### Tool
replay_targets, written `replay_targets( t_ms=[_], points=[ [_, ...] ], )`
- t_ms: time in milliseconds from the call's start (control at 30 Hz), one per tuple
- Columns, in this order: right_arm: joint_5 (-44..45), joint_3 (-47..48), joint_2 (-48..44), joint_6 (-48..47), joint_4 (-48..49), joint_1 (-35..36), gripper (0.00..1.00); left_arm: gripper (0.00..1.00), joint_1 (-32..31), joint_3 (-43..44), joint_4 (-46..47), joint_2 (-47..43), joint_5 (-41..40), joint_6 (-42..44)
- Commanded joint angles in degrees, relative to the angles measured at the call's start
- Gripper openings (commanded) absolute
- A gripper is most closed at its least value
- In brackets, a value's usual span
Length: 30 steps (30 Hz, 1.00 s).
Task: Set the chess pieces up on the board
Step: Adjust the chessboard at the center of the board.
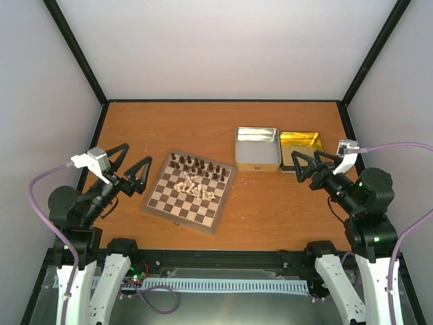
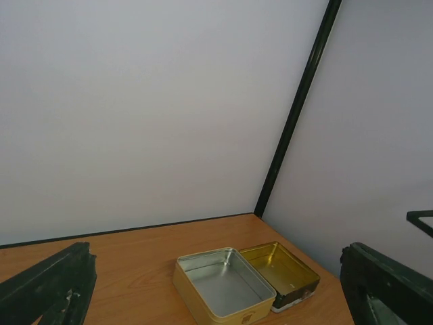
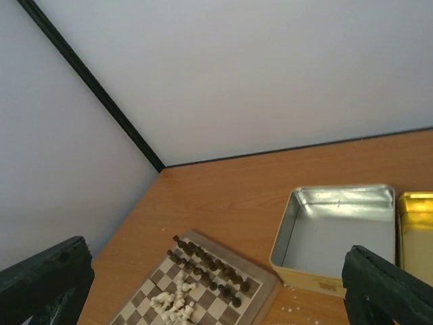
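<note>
The checkered wooden board lies at the table's middle left, also low in the right wrist view. Dark brown pieces stand in two rows along its far edge, also in the right wrist view. Pale cream pieces lie in a loose heap near the board's middle, also in the right wrist view. My left gripper is open and empty, held above the table left of the board. My right gripper is open and empty, held near the gold tin.
An open silver tin and an open gold tin stand side by side right of the board; both also show in the left wrist view, silver and gold. White walls with black corner posts close the table in.
</note>
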Motion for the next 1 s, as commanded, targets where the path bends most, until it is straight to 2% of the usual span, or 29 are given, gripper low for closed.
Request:
replay_targets(
  t_ms=[0, 100, 267, 333, 433, 500, 600, 733, 833, 967],
  points=[
    [1.02, -4.67, -1.77, 8.52, 0.44, -0.66, 1.00, 1.00, 0.77, -0.50, 2.54, 0.27, 2.54, -1.71],
    [-1.83, -11.04, -3.92, 13.15, 3.79, -0.71, 1.00, 1.00, 0.80, -2.70, 3.36, 0.33, 8.27, -2.64],
    [-6.99, -18.10, -7.75, 12.74, 10.17, -0.78, 1.00, 1.00, 0.89, -11.46, 4.96, -1.46, 12.50, -12.78],
    [-6.47, -18.34, -7.67, 11.09, 9.22, -0.80, 1.00, 1.00, 0.86, -13.98, 3.45, -1.54, 13.13, -15.04],
    [-5.74, -17.63, -4.55, 9.60, 5.65, -0.82, 0.99, 1.00, 0.92, -14.99, -2.56, 0.09, 14.17, -14.06],
    [-4.36, -17.47, -1.90, 9.25, 3.63, -0.83, 0.96, 1.00, 0.94, -13.92, -10.81, 1.46, 9.86, -12.58],
    [-6.83, -17.40, 2.78, 5.97, 2.60, -0.82, 0.94, 1.00, 0.94, -12.08, -21.59, 4.48, -0.12, -13.14],
    [-6.02, -17.58, 8.28, 4.05, 1.76, -0.74, 0.93, 1.00, 0.96, -10.22, -32.73, 14.19, -6.44, -11.40],
    [-1.25, -18.68, 10.67, 4.73, 2.01, -0.30, 0.92, 1.00, 0.95, -11.39, -34.67, 17.44, -9.27, -11.73],
    [6.03, -19.71, 12.85, 5.97, 2.30, 2.57, 0.87, 1.00, 0.92, -13.93, -33.24, 18.19, -9.10, -12.83]
  ],
)
